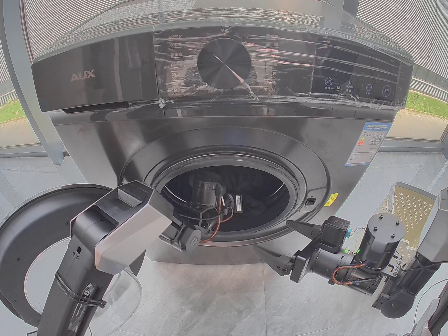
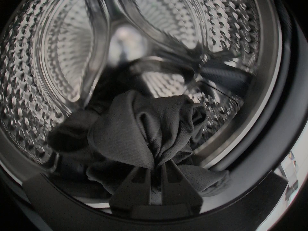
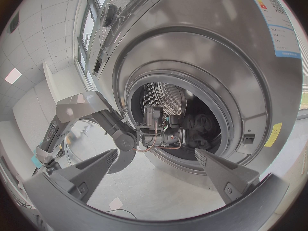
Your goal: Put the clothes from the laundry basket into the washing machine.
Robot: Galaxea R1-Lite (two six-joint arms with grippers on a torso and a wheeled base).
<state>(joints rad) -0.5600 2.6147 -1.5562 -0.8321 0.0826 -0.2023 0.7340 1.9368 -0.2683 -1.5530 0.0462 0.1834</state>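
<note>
The grey washing machine (image 1: pixel 224 131) stands with its round door (image 1: pixel 28 239) swung open to the left. My left arm reaches through the opening, and the left gripper (image 2: pixel 156 177) is inside the steel drum (image 2: pixel 64 48), shut on a bunched dark grey garment (image 2: pixel 144 129) that rests low near the drum's front rim. In the right wrist view that dark garment (image 3: pixel 202 125) lies beyond the left wrist. My right gripper (image 1: pixel 273 239) hangs open and empty in front of the machine, low and to the right of the opening. The laundry basket (image 1: pixel 410 206) stands at the right.
The rubber door seal (image 2: pixel 276 119) rings the drum mouth close around my left wrist. Grey tiled floor (image 1: pixel 224 295) spreads in front of the machine. Windows and a pillar stand behind it.
</note>
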